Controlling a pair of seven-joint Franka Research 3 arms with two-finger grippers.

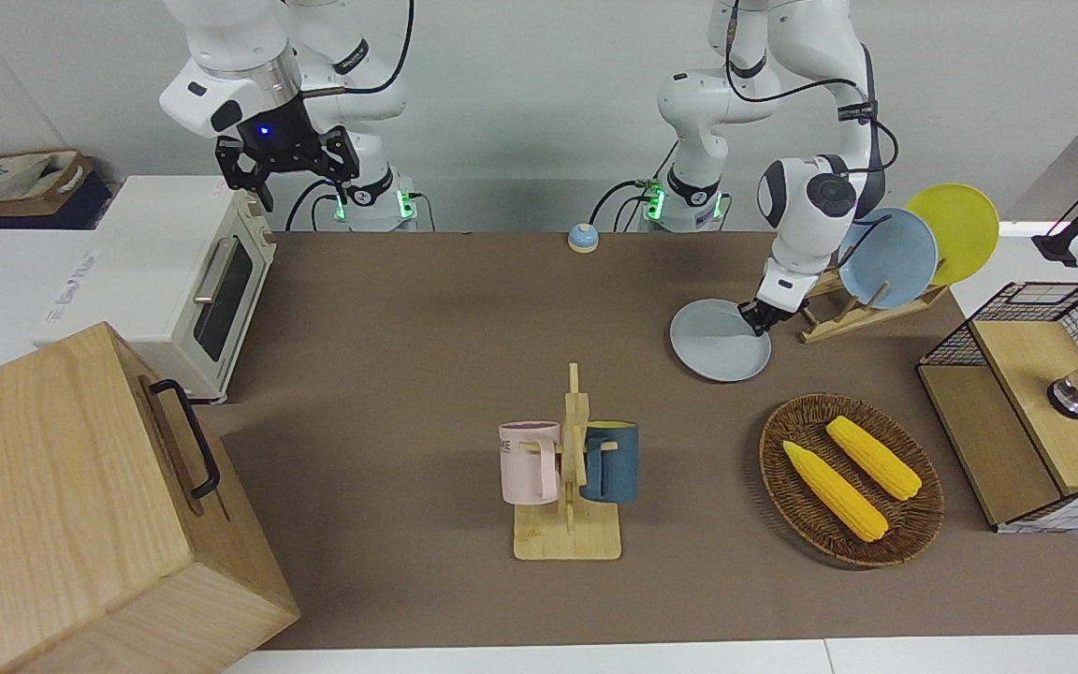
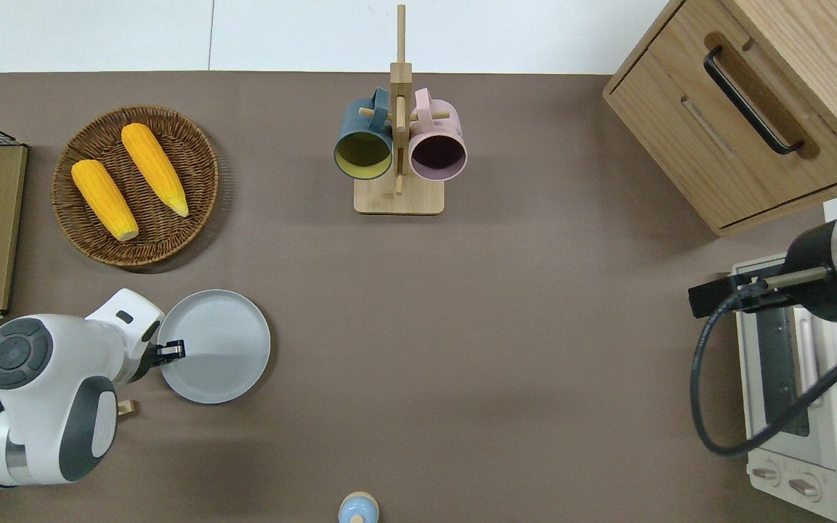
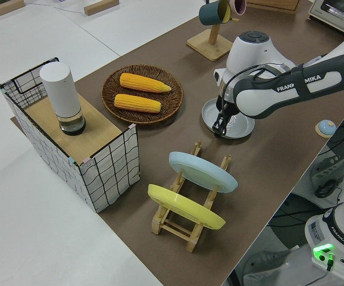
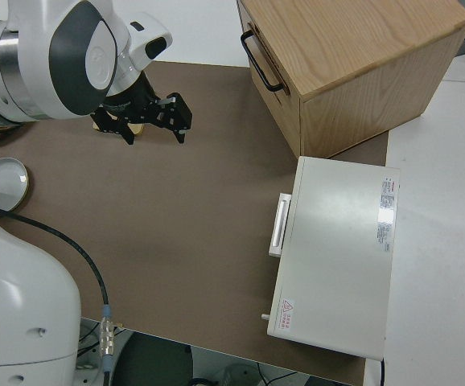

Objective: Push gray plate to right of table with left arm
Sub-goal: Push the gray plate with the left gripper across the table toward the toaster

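Note:
The gray plate (image 1: pixel 720 340) (image 2: pixel 219 341) (image 3: pixel 238 124) lies flat on the brown table (image 1: pixel 408 328) (image 2: pixel 462 327), nearer to the robots than the corn basket. My left gripper (image 1: pixel 759 318) (image 2: pixel 173 351) (image 3: pixel 219 127) is shut and low, its tip at the plate's rim on the side toward the left arm's end of the table. My right gripper (image 1: pixel 300 183) (image 4: pixel 152 129) is open and empty; that arm is parked.
A wooden rack with a sky-blue plate (image 1: pixel 887 257) and a yellow plate (image 1: pixel 955 229) stands beside the left gripper. A wicker basket (image 1: pixel 923 524) holds two corn cobs. A mug rack (image 1: pixel 569 496), a bell (image 1: pixel 582 238), a toaster oven (image 1: pixel 193 281) and a wooden cabinet (image 1: pixel 62 505) also stand here.

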